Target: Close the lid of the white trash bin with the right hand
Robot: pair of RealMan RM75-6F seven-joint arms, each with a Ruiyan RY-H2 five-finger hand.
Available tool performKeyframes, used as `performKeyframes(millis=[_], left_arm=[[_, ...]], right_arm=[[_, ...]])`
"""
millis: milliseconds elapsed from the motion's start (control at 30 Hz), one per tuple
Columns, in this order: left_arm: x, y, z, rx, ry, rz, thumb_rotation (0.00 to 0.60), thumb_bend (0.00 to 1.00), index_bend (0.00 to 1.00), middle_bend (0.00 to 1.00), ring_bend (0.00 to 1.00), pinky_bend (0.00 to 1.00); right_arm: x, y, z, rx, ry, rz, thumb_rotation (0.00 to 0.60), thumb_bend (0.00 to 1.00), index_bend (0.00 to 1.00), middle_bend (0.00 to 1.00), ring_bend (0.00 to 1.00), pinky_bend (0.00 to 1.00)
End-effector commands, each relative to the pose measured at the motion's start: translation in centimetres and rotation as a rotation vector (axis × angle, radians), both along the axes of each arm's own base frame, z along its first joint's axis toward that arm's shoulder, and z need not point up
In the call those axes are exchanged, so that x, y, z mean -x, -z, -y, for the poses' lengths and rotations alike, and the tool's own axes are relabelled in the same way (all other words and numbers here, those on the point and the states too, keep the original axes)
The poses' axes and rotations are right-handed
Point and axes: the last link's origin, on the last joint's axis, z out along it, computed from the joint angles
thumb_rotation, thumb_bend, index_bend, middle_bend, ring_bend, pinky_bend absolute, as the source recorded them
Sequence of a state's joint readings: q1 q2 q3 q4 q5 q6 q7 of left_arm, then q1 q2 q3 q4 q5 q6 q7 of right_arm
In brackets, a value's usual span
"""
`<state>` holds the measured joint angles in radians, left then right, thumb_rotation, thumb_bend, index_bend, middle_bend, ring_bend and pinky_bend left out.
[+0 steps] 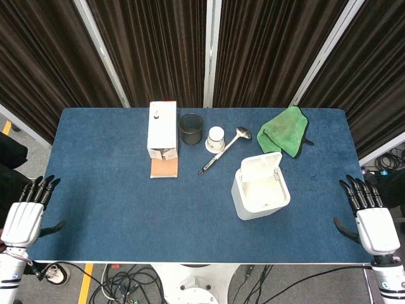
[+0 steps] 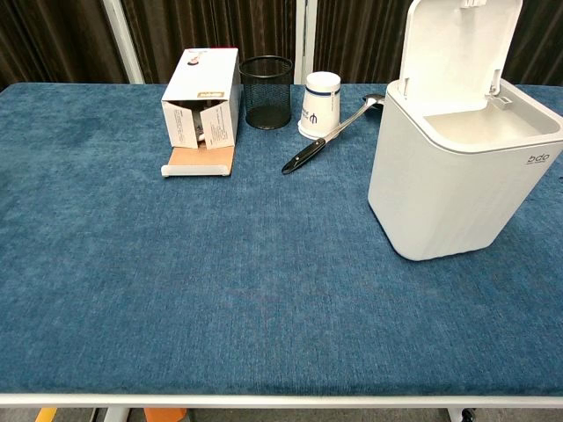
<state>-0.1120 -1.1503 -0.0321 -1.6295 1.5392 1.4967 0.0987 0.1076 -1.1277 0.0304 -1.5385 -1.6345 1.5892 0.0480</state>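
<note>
The white trash bin stands on the right half of the blue table. Its lid is raised upright at the bin's far side, leaving the inside exposed. My right hand hangs at the table's right front corner, fingers spread, holding nothing, well to the right of the bin. At the left front corner my left hand is likewise spread with nothing in it. Neither hand appears in the chest view.
Behind the bin lie a green cloth, a ladle and a white paper cup. A black mesh cup and an opened white box stand further left.
</note>
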Motion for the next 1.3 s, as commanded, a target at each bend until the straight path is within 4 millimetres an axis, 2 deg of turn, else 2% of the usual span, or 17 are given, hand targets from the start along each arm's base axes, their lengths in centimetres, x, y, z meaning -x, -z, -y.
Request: performKeyframes(millis=[33,300,500,700,867,933,967,1100,1133,1200,1300], left_arm=[[0.0,-0.1,-0.1,-0.001,0.000,-0.001,0.600,0.00,0.10,0.07,0.01,0.12],[0.2,0.1,0.1,0.009,-0.005,0.001,0.600,0.00,0.10,0.07,0.01,0.12],[0.2,0.5,0.0,0.022,0.000,-0.007,0.600,0.00,0.10,0.07,0.01,0.12],[0.1,0.6,-0.2,0.020,0.002,-0.003,0.600,0.00,0.10,0.07,0.01,0.12],[0.3,0.7,-0.3,0.025,-0.005,-0.002,0.600,0.00,0.10,0.07,0.01,0.12],[0.4,0.7,-0.3,0.025,-0.006,-0.001,0.600,0.00,0.10,0.07,0.01,0.12],[0.4,0.7,-0.3,0.025,-0.007,0.000,0.600,0.00,0.10,0.07,0.01,0.12],[0.6,0.7,-0.2,0.021,-0.013,0.003,0.600,0.00,0.10,0.07,0.01,0.12],[0.7,0.7,-0.2,0.020,-0.015,0.003,0.600,0.00,0.10,0.07,0.01,0.12],[0.8,0.7,-0.2,0.021,-0.017,0.003,0.600,0.00,0.10,0.07,0.01,0.12],[0.9,0.6,-0.3,0.022,-0.020,0.004,0.600,0.00,0.10,0.07,0.01,0.12]], right_arm=[[-0.1,0.1,0.1,-0.002,-0.001,0.001,0.600,0.19,0.00,0.00,0.00,0.00],[-0.8,0.0,0.5,-0.007,-0.019,0.011,0.600,0.19,0.00,0.00,0.00,0.00],[-2.3,-0.5,1.4,-0.025,-0.064,0.003,0.600,0.19,0.00,0.00,0.00,0.00],[-5.6,-1.2,4.5,-0.124,-0.115,0.007,0.600,0.12,0.00,0.00,0.00,0.00],[-10.1,-2.0,7.6,-0.138,-0.188,-0.029,0.600,0.15,0.00,0.00,0.00,0.00],[-11.7,-1.9,8.8,-0.159,-0.201,-0.040,0.600,0.21,0.00,0.00,0.00,0.00],[-12.3,-1.8,9.3,-0.169,-0.202,-0.045,0.600,0.28,0.00,0.00,0.00,0.00],[-14.3,-0.9,11.3,-0.231,-0.195,-0.070,0.600,0.81,0.00,0.00,0.00,0.00],[-14.7,-0.5,11.6,-0.249,-0.189,-0.073,0.600,0.89,0.00,0.00,0.00,0.00],[-15.3,0.4,12.5,-0.297,-0.167,-0.060,0.600,0.99,0.00,0.00,0.00,0.00],[-16.1,1.8,13.7,-0.374,-0.127,0.012,0.600,1.00,0.00,0.00,0.00,0.00]])
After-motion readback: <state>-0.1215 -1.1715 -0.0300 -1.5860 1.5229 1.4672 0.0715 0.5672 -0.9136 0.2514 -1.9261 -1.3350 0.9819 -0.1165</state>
